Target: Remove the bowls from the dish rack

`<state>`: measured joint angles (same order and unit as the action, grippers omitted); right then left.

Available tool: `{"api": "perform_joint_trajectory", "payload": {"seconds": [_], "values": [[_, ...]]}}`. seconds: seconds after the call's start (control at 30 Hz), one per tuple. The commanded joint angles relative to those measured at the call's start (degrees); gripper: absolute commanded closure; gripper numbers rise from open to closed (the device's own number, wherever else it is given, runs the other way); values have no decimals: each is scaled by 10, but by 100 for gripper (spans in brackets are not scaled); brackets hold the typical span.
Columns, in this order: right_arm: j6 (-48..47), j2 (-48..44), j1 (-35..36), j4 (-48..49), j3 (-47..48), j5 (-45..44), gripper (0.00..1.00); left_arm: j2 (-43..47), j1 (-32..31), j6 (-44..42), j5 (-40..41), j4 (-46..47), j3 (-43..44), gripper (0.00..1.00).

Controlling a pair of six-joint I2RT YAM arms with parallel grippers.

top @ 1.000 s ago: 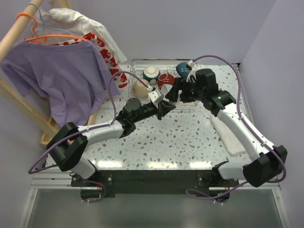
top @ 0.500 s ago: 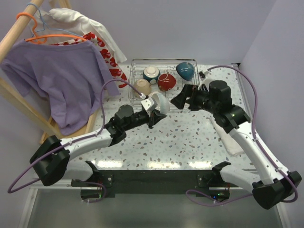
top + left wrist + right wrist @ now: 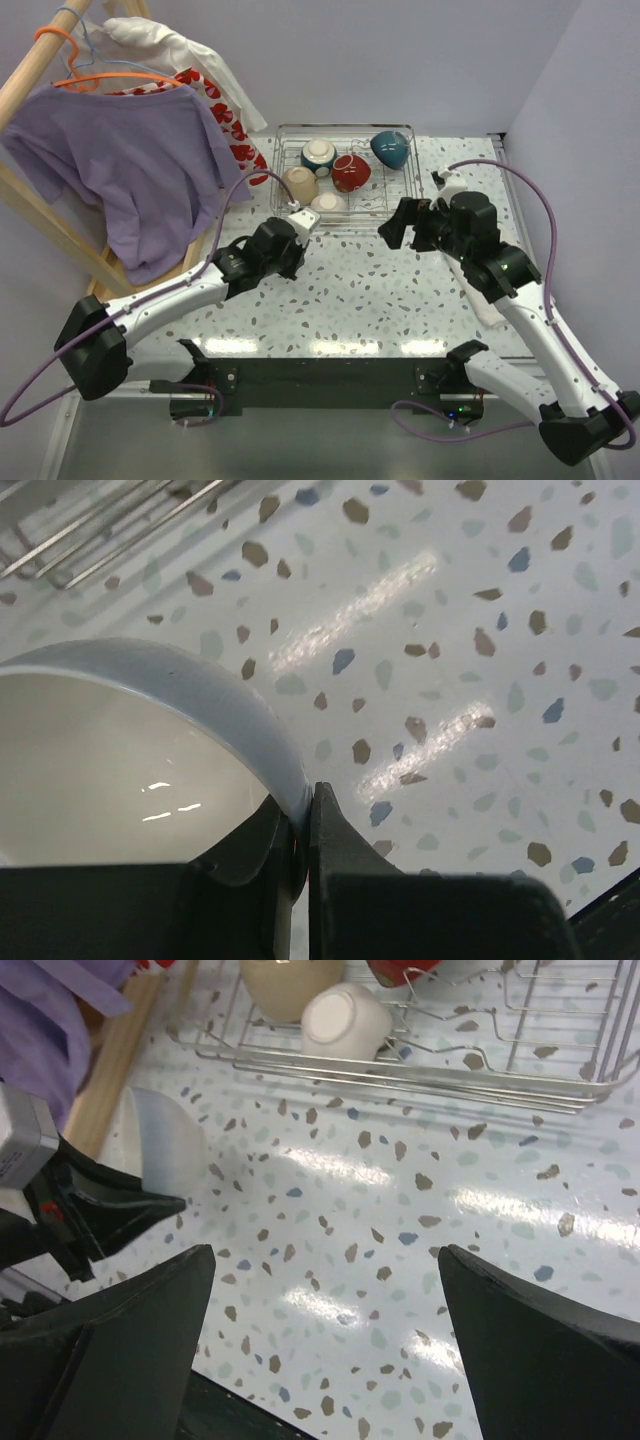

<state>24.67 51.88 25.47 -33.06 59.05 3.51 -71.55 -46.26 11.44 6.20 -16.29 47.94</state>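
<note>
At the far edge of the pale speckled worktop (image 3: 380, 290) stands the rectangular silver wire dish rack (image 3: 398, 192), with five small round ceramic bowls inside it: a teal bowl (image 3: 390, 148) in the far right corner, a teal-and-white bowl (image 3: 319, 153) at the far left, a dark red bowl (image 3: 351, 172) between them, a tan bowl (image 3: 299, 183) at the left side, and a cream bowl (image 3: 328, 203) tipped over against the near wires, its foot showing. Outside the rack, near its near-left corner, the left pincer (image 3: 305, 800) is clamped on the rim of a white ceramic bowl (image 3: 165, 1145), one finger inside and one outside; the bowl is tilted over the worktop, and whether it touches the surface cannot be told. The right pincer (image 3: 395, 235) is in front of the rack's right half, its fingers (image 3: 120, 1360) wide apart and holding nothing. A folded white cloth (image 3: 480, 290) lies on the worktop's right side, partly under the right arm. A purple T-shirt (image 3: 130, 160) hangs to the left.
</note>
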Motion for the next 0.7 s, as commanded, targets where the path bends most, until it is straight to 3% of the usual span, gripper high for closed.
{"api": "perform_joint_trajectory", "payload": {"seconds": [0.0, 0.27, 0.67], "values": [[-28, -9, 1, -10, -14, -33, 1, -10, -1, 38, 53, -116, 29, 100], [-40, -5, -1, -4, -29, -33, 1, -61, -1, 82, 1, -148, 0, 100], [-47, -5, 0, 3, -56, -30, 1, -152, -1, 125, 4, -227, 29, 100]]}}
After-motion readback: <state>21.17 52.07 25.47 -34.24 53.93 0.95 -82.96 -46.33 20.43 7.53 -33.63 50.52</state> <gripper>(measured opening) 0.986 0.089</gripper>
